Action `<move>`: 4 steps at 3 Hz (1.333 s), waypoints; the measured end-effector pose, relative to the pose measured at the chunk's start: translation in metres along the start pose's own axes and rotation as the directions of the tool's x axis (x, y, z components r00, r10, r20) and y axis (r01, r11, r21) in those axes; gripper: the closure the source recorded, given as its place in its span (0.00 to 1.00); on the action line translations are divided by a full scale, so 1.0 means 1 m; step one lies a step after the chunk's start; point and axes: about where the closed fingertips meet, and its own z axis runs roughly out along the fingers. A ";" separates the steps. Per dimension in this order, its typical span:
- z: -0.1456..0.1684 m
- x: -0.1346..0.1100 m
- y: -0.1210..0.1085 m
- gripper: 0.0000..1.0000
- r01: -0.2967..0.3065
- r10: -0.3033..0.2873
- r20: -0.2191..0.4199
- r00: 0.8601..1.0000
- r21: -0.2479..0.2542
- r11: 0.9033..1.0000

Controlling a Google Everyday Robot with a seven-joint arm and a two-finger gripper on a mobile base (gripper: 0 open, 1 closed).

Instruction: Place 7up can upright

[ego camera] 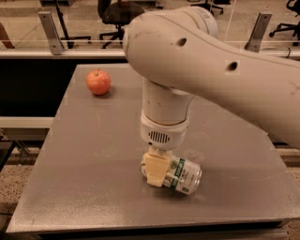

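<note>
The 7up can lies on its side on the grey table, near the front edge and a little right of the middle. It is pale silver with a green band, and one end points to the lower right. My gripper comes straight down from the big pale arm and sits over the left part of the can. Its cream-coloured front part covers that part of the can. The can's left end shows just past the gripper.
A red apple sits at the table's far left. A glass rail with metal posts runs behind the table, with office chairs beyond it. The table's front edge is close below the can.
</note>
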 end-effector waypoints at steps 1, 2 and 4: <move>-0.022 0.002 -0.007 0.87 0.007 -0.005 0.142 0.990 -0.011 1.000; -0.054 0.007 -0.019 1.00 0.034 -0.025 0.319 0.947 -0.022 0.999; -0.097 0.018 -0.035 1.00 0.094 -0.060 0.648 0.759 -0.018 0.995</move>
